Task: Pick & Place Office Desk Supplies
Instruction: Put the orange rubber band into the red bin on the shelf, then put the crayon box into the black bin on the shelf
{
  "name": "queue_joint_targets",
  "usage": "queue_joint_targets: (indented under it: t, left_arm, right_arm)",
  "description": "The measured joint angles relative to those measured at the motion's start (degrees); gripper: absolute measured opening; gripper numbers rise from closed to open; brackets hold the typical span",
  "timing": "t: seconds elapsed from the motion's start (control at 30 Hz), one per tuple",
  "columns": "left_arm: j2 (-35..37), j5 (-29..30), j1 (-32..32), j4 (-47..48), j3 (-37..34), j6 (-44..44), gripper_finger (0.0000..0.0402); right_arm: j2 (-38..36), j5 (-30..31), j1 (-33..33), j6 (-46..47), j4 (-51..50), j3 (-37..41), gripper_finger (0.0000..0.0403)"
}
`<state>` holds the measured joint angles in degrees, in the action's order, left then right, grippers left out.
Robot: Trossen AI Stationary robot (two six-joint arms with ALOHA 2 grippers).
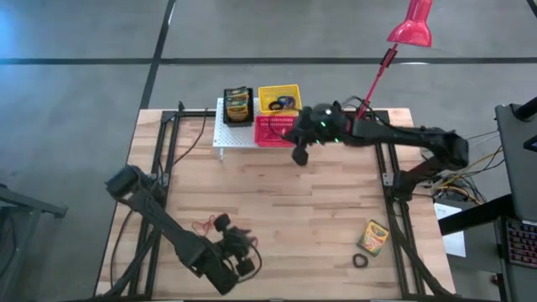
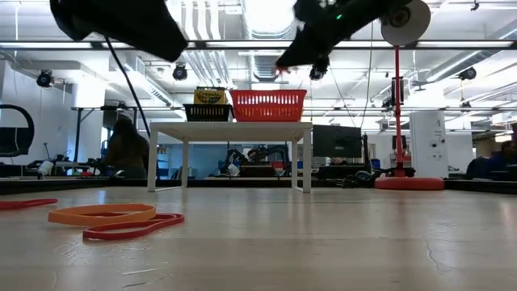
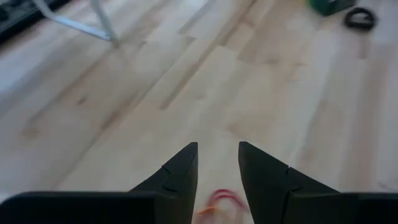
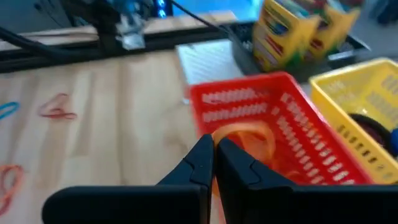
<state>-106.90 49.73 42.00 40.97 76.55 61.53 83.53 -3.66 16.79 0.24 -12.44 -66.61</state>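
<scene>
Red basket drop under way, next loop waiting

Wooden table (image 1: pixel 302 201), largely bare across the middle. White rack (image 1: pixel 228 134) at the far edge, carrying black basket (image 1: pixel 237 106) with crayon boxes, yellow basket (image 1: pixel 279 98) and red basket (image 1: pixel 273 130). Right gripper (image 4: pixel 214 163) poised over the red basket's near rim, fingers clenched on an orange loop (image 4: pixel 245 140) hanging over the basket. Left gripper (image 3: pixel 217 171) low near the front edge, fingers parted, empty, above a red loop (image 3: pixel 219 200). Likely step: delivery under way. Next move probably calls for releasing the loop, lifting clear of the rim, then reaching the crayon box (image 1: pixel 373 237) or black loop (image 1: pixel 360 261) near the right front. Open room ahead; lamp (image 1: pixel 409 25) close behind.
</scene>
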Motion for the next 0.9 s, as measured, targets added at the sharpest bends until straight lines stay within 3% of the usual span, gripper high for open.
queue_joint_targets:
  t: [0.2,0.43,0.63,0.9]
  left_arm:
    - [3.08,0.38,-0.10,-1.96,-7.31,2.62,0.0120]
    - [4.10,0.20,-0.13,-8.28,-12.61,4.76,0.0120]
    - [4.10,0.24,-0.11,-15.24,-15.05,4.48,0.0120]
    - [4.10,0.52,-0.19,-16.25,-15.06,0.14,0.0120]
  right_arm:
    - [9.36,-0.86,3.25,-2.15,-13.58,-11.67,0.0016]
    - [16.33,-0.90,4.31,-3.24,-26.20,-23.77,0.0096]
    - [16.02,-0.84,3.99,-1.76,-31.71,-28.86,0.0158]
    - [10.22,2.37,-1.47,0.84,-38.21,-29.55,0.0163]
